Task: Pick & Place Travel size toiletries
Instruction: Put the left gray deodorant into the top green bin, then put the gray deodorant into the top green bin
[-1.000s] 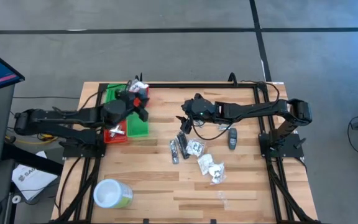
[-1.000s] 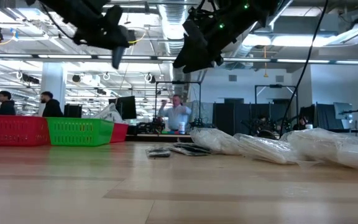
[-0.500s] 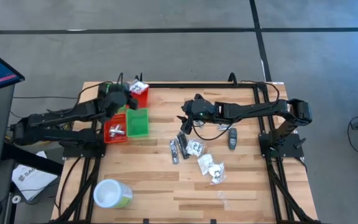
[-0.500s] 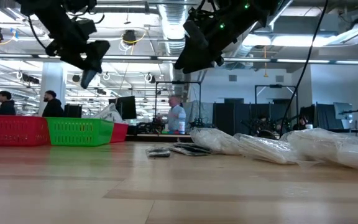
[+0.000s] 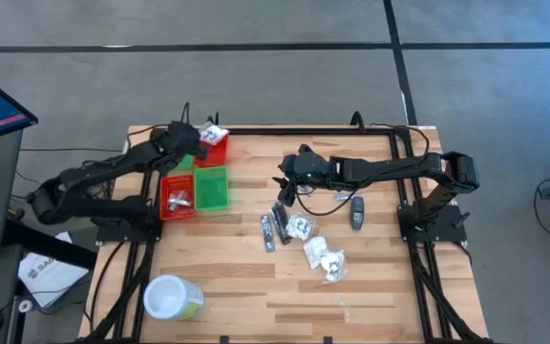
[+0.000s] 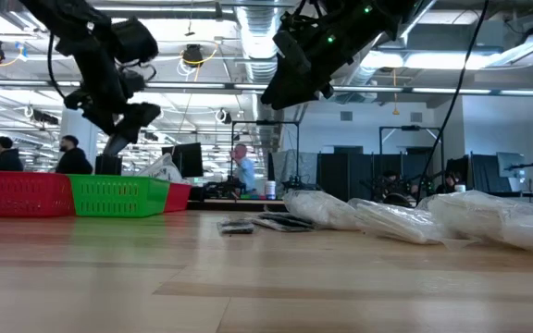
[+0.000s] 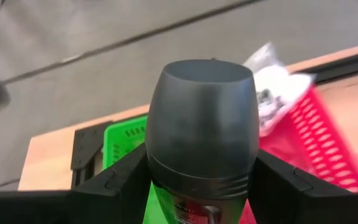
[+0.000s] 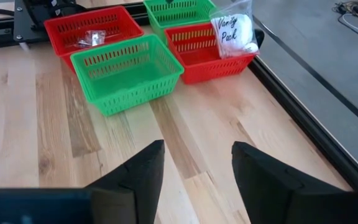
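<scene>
My left gripper (image 5: 184, 143) hangs over the bins at the table's far left, shut on a dark grey oval mini bottle (image 7: 201, 118). Under it are a green bin (image 7: 120, 149) and a red bin (image 7: 316, 137) holding a white packet (image 7: 272, 87). My right gripper (image 5: 286, 183) hovers open above the table's middle, with nothing between its fingers (image 8: 135, 171). The other travel size toiletries lie on the wood near it: slim tubes (image 5: 273, 227), crinkly white packets (image 5: 323, 253) and a dark bottle (image 5: 357, 212). My left gripper pinches the mini bottle between its two fingers, one on each side of its lower body (image 7: 160, 180). The bottle's rounded end sticks out forward past the fingers. It is lifted clear, above the bins.
Four small bins stand in a cluster at the far left: a green one (image 8: 128, 71), a red one (image 8: 92, 31) with a small item inside, a red one (image 8: 210, 43) with the packet, and a green one (image 8: 176, 9). A white-lidded green tub (image 5: 172, 298) stands near left.
My left gripper has swung with the bottle from over the near bins toward the table's far left corner, sinking lower as it went. My right arm has kept still.
</scene>
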Robot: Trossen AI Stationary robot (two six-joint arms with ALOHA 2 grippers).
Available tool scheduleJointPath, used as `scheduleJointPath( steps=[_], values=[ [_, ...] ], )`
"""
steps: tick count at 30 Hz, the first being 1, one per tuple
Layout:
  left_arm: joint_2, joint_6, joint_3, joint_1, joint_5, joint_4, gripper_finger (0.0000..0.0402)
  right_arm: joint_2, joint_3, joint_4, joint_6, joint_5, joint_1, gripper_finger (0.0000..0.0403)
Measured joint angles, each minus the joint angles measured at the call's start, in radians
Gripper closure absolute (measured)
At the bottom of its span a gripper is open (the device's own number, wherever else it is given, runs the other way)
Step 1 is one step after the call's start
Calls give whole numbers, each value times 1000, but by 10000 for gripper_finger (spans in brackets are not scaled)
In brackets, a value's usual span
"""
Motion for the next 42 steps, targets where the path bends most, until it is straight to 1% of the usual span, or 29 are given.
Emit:
scheduleJointPath(
  steps=[5, 7, 11, 18, 32, 37, 42],
  values=[
    [64, 7, 0, 63, 3, 0, 191, 0, 0, -1, -1, 0, 0, 231],
    [84, 17, 0, 83, 21, 0, 192, 0, 0, -5, -2, 0, 0, 233],
    [112, 29, 0, 104, 36, 2, 187, 0, 0, -8, -2, 0, 0, 235],
    [117, 29, 0, 108, 38, 3, 161, 0, 0, -10, -2, 0, 0, 233],
    [117, 48, 0, 108, 37, 3, 157, 0, 0, -18, -2, 0, 0, 239],
    [117, 54, 0, 108, 37, 5, 157, 0, 0, -61, 0, 1, -8, 244],
    [115, 77, 0, 98, 37, 5, 156, 0, 0, -165, 14, 7, -3, 253]
  ],
)
